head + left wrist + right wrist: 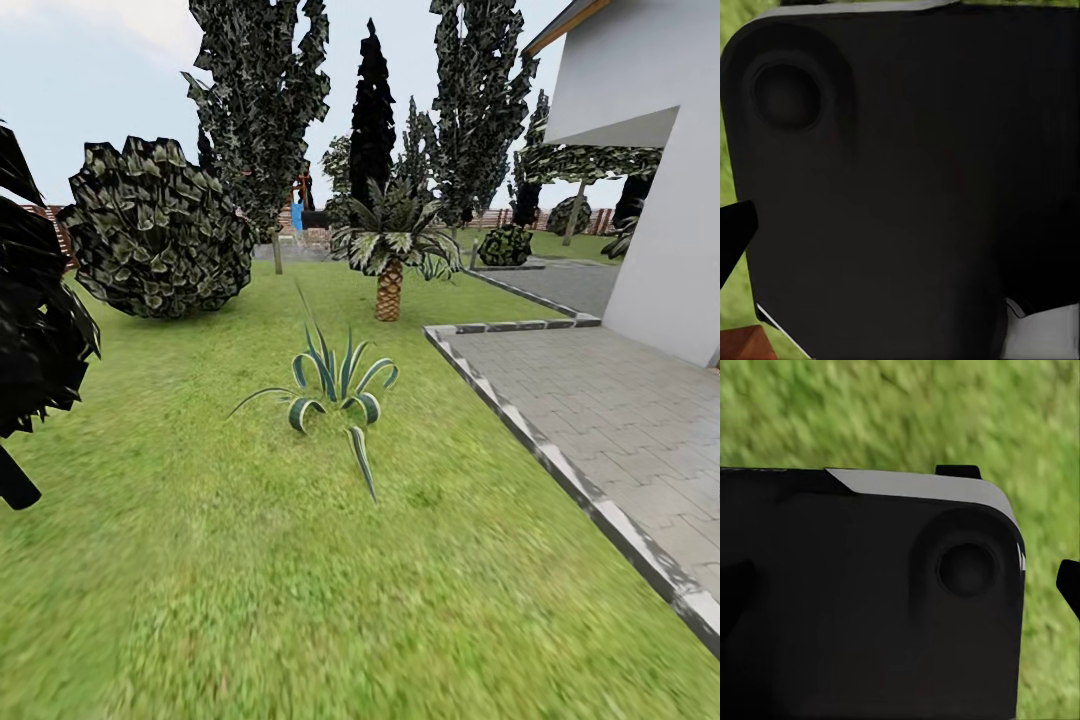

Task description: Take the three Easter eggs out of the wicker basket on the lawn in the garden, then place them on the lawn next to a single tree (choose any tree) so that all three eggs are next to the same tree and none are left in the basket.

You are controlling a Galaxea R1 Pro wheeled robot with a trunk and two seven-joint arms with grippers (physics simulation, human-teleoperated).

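green, mottled lawn (200, 560) is spread ahead, edged by grey paving (620, 420); a striped spiky plant (335, 385) stands near, a scaly-trunked short palm (390, 255) and a round dark bush (155, 230) behind it. no basket or eggs can be made out. whether either tool is open or closed cannot be told. travel is judged the step in hand: the spiky plant should be skirted and the garden scanned slowly.
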